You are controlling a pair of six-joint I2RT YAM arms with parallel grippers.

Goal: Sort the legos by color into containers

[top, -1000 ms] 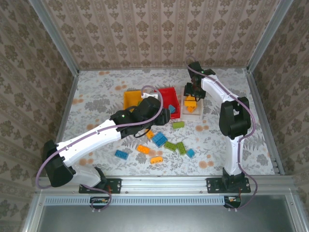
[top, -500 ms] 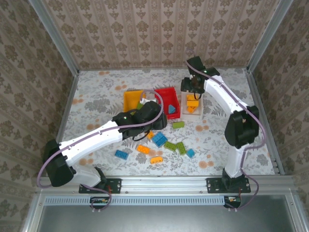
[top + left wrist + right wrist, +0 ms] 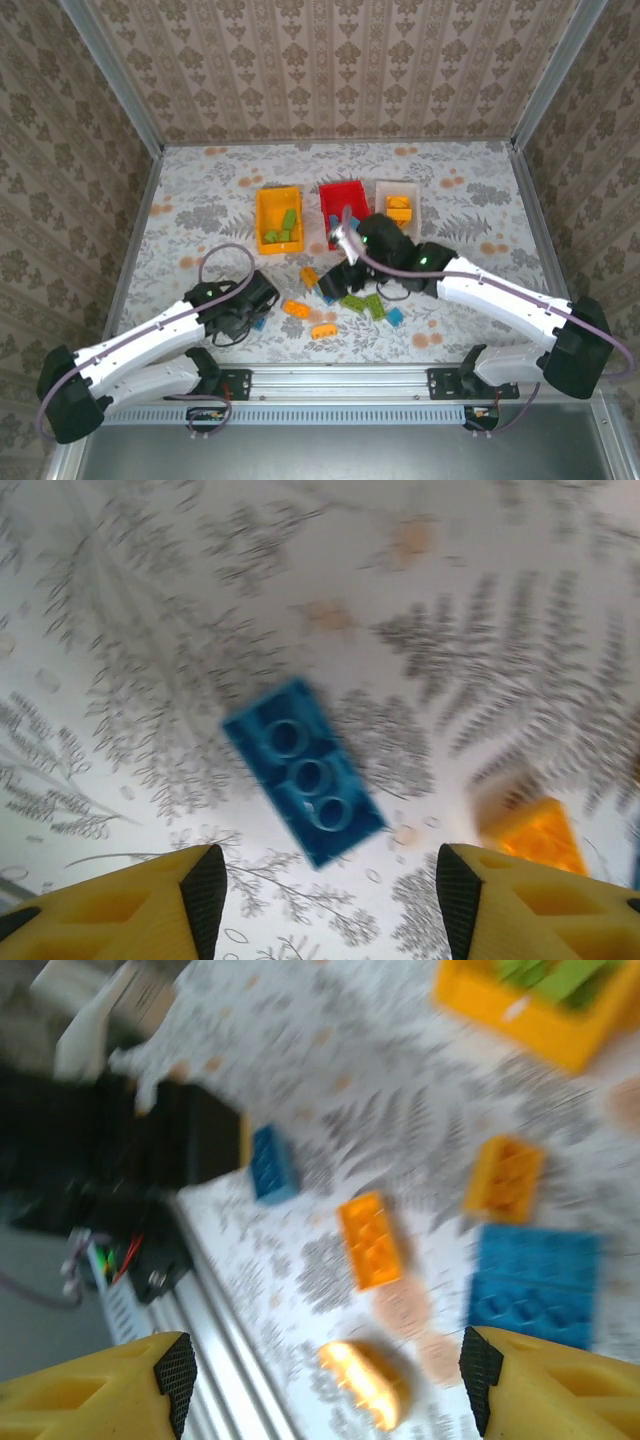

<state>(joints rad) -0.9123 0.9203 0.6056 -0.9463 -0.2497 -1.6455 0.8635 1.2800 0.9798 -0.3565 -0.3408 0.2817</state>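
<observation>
Though unclear from overhead, left hand (image 3: 330, 878) spread above blue lego (image 3: 303, 772), right hand (image 3: 327, 1370) spread wide

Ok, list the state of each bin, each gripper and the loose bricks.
yellow bin, upright, holds green bricks.
red bin, upright, partly covered by the right arm.
white bin, upright, holds orange bricks.
left gripper, open, over a blue brick lying flat.
right gripper, open, empty.
loose bricks, scattered unsorted on the table.
</observation>
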